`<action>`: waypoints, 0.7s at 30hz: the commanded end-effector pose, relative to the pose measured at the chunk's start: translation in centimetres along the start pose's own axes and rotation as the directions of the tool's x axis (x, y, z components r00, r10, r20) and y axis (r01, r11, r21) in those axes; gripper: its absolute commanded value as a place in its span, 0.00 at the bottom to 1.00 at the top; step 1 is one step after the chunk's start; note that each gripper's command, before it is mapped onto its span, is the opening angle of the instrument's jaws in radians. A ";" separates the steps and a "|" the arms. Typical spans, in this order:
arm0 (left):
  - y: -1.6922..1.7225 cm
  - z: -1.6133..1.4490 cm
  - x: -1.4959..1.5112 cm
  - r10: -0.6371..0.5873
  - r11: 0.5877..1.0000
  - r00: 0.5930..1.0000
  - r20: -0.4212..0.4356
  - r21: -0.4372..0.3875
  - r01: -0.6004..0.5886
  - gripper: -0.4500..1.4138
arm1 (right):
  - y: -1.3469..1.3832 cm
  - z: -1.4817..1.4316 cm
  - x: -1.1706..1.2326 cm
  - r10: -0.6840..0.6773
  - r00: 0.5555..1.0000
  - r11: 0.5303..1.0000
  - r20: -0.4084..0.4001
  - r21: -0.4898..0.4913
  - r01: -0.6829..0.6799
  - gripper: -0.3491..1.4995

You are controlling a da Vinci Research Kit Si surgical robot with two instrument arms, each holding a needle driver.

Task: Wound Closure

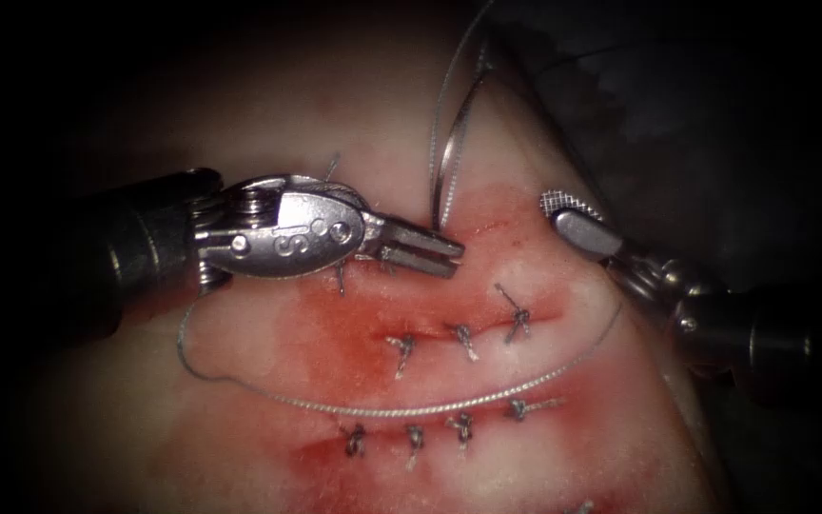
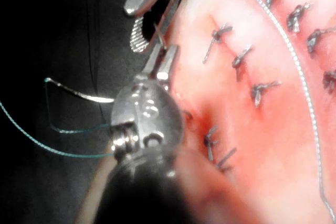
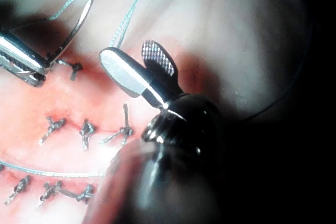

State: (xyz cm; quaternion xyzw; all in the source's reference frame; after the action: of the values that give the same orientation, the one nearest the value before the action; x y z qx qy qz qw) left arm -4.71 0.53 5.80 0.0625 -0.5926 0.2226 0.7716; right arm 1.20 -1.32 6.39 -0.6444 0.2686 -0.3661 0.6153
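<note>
My left tool [image 1: 451,257] reaches in from the left, its jaws shut on the curved needle [image 1: 433,143] near its lower end, just above the upper stitched cut. From there the needle arcs up and away from the tissue [image 1: 240,381]. I cannot tell whether its end touches the tissue. The left wrist view has the same jaws [image 2: 160,56] pinching the thin steel, with the rest of the needle [image 2: 79,94] trailing thread. My right tool [image 1: 568,217] hovers open to the right of the needle and holds nothing; its ridged jaw face shows close up [image 3: 136,64].
Two rows of knotted stitches [image 1: 463,338] [image 1: 414,440] close the cuts, with red fluid around them. A long thread [image 1: 382,409] lies across the tissue between the rows and loops round under the left tool. Dark background lies beyond the tissue's right edge.
</note>
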 end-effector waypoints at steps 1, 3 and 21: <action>0.11 0.03 0.00 0.009 1.000 1.000 0.003 0.002 -0.009 0.00 | -0.04 0.17 0.08 -0.002 1.000 1.000 0.007 -0.006 0.002 0.60; 0.07 0.08 -0.03 0.015 1.000 1.000 0.008 0.013 -0.015 0.00 | -0.05 0.22 0.10 -0.003 1.000 1.000 0.008 -0.006 0.003 0.57; -0.09 0.29 -0.15 0.029 0.997 0.999 0.024 0.065 -0.030 0.00 | -0.29 0.43 0.02 -0.017 1.000 1.000 0.023 -0.021 0.018 0.35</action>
State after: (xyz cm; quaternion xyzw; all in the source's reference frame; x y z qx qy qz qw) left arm -4.90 0.18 5.75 0.0847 -0.5947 0.2521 0.7587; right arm 1.44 -1.09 6.66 -0.6555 0.2595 -0.3628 0.6094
